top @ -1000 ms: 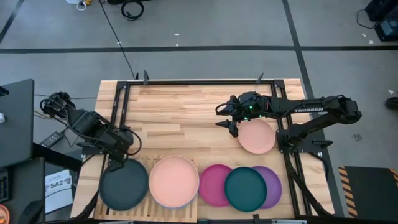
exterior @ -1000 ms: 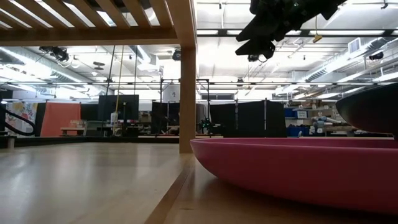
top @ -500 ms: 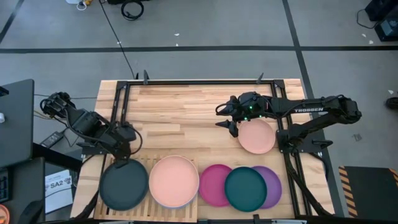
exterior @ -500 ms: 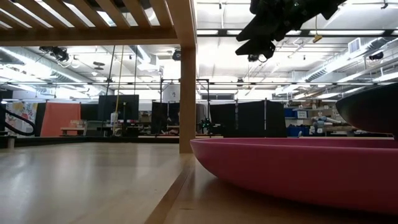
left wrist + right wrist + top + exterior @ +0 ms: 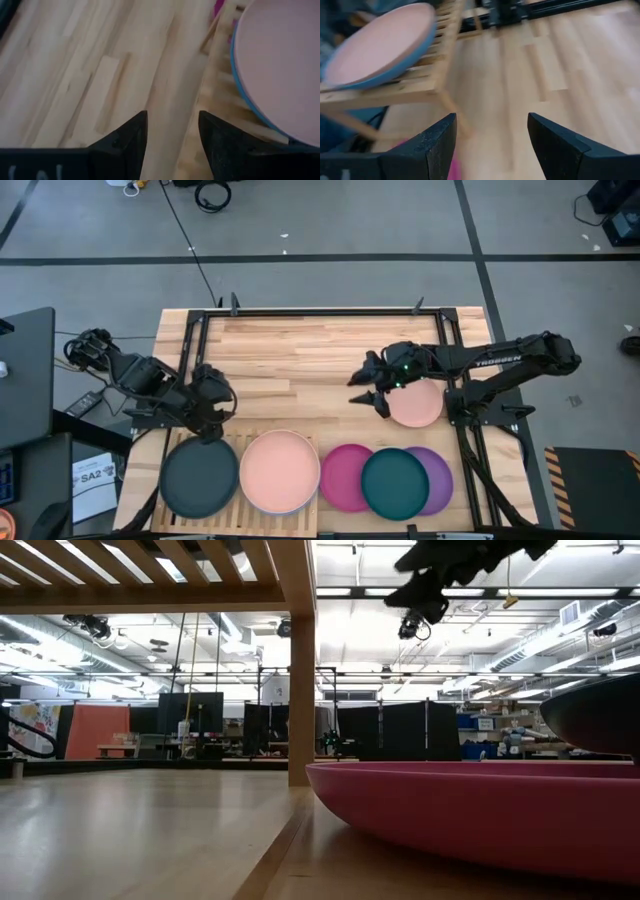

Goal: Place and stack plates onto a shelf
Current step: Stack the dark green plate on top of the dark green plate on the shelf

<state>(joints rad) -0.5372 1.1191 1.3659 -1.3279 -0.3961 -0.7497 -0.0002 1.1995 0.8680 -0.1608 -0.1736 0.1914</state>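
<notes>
A butcher-block table (image 5: 300,360) stands on a grey floor, with a black frame around it. At the left, the left gripper (image 5: 207,402) has pulled back from the black plate (image 5: 200,478) and now hangs over bare wood just beyond the shelf (image 5: 228,518), fingers apart and empty; a second ago it was at that plate's rim. The black plate lies free on the slats, so this placing seems finished. Beside it on the shelf sits a salmon plate (image 5: 279,470) on top of a blue plate (image 5: 245,102), whose edge shows in the left wrist view. To the right, still on the table, lie the magenta plate (image 5: 342,477), the teal plate (image 5: 395,481) and the purple plate (image 5: 438,480), overlapping. Farther right, the right gripper (image 5: 368,388) has moved a little toward the shelf, jaws wide and empty, at the edge of the second salmon plate (image 5: 416,402). The teal plate is probably the next one to take.
</notes>
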